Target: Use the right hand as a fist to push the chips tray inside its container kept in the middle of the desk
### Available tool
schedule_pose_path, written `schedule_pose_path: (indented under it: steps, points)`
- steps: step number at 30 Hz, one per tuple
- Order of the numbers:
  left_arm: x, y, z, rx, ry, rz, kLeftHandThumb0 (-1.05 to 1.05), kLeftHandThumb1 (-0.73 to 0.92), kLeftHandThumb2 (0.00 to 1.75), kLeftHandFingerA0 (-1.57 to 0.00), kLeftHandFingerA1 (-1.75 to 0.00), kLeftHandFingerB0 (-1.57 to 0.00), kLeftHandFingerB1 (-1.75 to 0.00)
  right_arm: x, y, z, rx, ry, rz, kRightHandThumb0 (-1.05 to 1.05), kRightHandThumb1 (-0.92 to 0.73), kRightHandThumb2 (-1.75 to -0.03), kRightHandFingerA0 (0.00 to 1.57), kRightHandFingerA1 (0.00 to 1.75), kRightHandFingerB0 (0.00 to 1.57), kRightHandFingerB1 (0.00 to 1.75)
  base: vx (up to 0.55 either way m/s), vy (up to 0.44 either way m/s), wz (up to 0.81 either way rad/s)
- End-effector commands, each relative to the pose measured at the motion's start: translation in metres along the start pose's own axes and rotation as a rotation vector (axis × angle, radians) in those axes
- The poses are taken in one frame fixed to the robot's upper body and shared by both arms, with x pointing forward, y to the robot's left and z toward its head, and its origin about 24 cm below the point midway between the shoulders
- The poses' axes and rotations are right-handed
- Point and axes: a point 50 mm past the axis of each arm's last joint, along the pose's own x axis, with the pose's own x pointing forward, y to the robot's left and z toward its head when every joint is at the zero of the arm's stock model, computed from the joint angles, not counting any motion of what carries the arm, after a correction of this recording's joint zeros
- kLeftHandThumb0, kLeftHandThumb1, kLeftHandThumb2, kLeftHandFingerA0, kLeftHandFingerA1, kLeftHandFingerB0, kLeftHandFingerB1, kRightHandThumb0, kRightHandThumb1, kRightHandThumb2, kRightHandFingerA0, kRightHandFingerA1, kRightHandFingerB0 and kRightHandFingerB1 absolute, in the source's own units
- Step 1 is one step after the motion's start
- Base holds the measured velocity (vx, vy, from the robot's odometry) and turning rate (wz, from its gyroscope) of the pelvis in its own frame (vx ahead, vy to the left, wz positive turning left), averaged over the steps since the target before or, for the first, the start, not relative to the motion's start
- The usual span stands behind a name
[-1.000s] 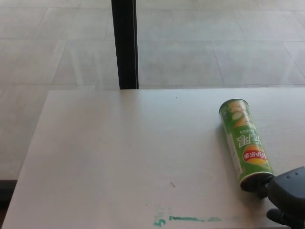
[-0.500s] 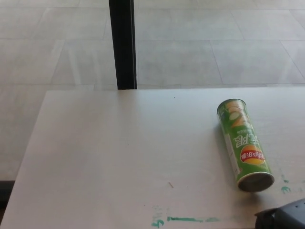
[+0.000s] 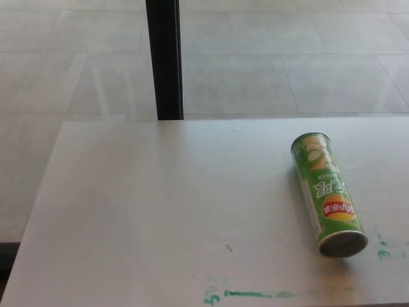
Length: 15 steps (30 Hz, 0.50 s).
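1. One pale surface (image 3: 160, 211) is filling the lower frame, with green marks (image 3: 249, 295) smeared along its near edge; behind it a grey tiled floor (image 3: 287, 64) is stretching away, with a black post (image 3: 163, 57) standing at the far edge.
2. Surface is running out of frame at right and bottom; small print on the chips container is hard to read.
3. Chips container (image 3: 326, 192) is lying on its side at right, near end facing the camera; neither hand is showing, so their state cannot be told.

Single head view — high, angled down over the desk (image 3: 160, 204) toward the floor (image 3: 287, 70).
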Motion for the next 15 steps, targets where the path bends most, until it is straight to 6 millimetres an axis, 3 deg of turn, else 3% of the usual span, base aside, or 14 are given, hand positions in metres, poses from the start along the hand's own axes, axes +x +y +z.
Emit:
schedule_pose_path:
  steps: [1,3,4,5,8,9,10,11,13,14,15]
  points:
    - [-0.003,0.010,0.000,-0.018,-0.006,0.033,-0.86,0.65,1.64,-0.15,-0.94,-0.01,-0.59,-0.036,-0.017,-0.061,0.234,0.156,-0.135,-0.54,-0.73,-0.63,0.91,1.24,0.58,0.59,0.00,0.000,0.00]
    - [-0.003,0.009,-0.001,-0.016,0.000,0.028,-0.85,0.67,1.65,-0.17,-0.95,-0.02,-0.58,-0.041,-0.007,-0.080,0.273,0.253,-0.151,-0.57,-0.74,-0.63,0.89,1.23,0.60,0.57,0.00,0.000,0.00]
    - [-0.003,0.008,0.000,-0.020,0.001,0.033,-0.82,0.68,1.65,-0.21,-0.97,-0.02,-0.58,-0.043,-0.001,-0.087,0.297,0.287,-0.144,-0.56,-0.76,-0.63,0.83,1.36,0.56,0.56,0.00,0.000,0.00]
    - [-0.003,0.008,0.000,-0.024,0.001,0.041,-0.84,0.67,1.65,-0.20,-0.96,-0.02,-0.58,-0.047,0.014,-0.099,0.333,0.360,-0.139,-0.58,-0.75,-0.66,0.85,1.33,0.56,0.55,0.00,0.000,0.00]
    - [-0.003,0.009,-0.002,-0.006,0.000,0.044,-0.87,0.65,1.64,-0.21,-0.97,-0.03,-0.61,-0.051,0.038,-0.110,0.394,0.432,-0.171,-0.56,-0.75,-0.62,0.83,1.39,0.56,0.55,0.00,0.000,0.00]
    - [-0.003,0.009,-0.002,-0.007,0.000,0.045,-0.76,0.45,1.69,-0.16,-1.30,0.00,-0.58,-0.052,0.042,-0.112,0.402,0.448,-0.169,-0.56,-0.76,-0.65,0.75,1.35,0.54,0.56,0.00,0.000,0.00]
    - [-0.003,0.009,-0.002,-0.009,0.001,0.045,-0.76,0.45,1.69,-0.16,-1.30,0.00,-0.58,-0.053,0.048,-0.114,0.413,0.474,-0.163,-0.56,-0.76,-0.65,0.75,1.35,0.54,0.56,0.00,0.000,0.00]
    - [-0.005,0.010,-0.005,-0.020,0.009,0.044,-0.86,0.66,1.62,-0.16,-0.92,-0.04,-0.60,-0.054,0.069,-0.123,0.467,0.557,-0.176,-0.56,-0.76,-0.63,0.81,1.18,0.56,0.53,0.00,0.000,0.00]
    - [-0.006,0.011,-0.006,-0.017,0.003,0.034,-0.83,0.68,1.64,-0.13,-0.91,-0.03,-0.59,-0.056,0.093,-0.131,0.551,0.643,-0.201,-0.56,-0.76,-0.63,0.81,1.24,0.55,0.51,0.00,0.000,0.00]
    - [-0.006,0.010,-0.007,-0.019,0.001,0.028,-0.85,0.67,1.64,-0.11,-0.91,-0.02,-0.58,-0.057,0.102,-0.135,0.573,0.680,-0.220,-0.55,-0.75,-0.64,0.78,1.38,0.56,0.53,0.00,0.000,0.00]
    - [-0.005,0.008,-0.007,-0.021,0.001,0.021,-0.84,0.67,1.64,-0.14,-0.92,-0.02,-0.58,-0.059,0.120,-0.140,0.663,0.752,-0.248,-0.53,-0.63,-1.01,0.80,1.13,0.45,0.65,0.00,0.000,0.00]
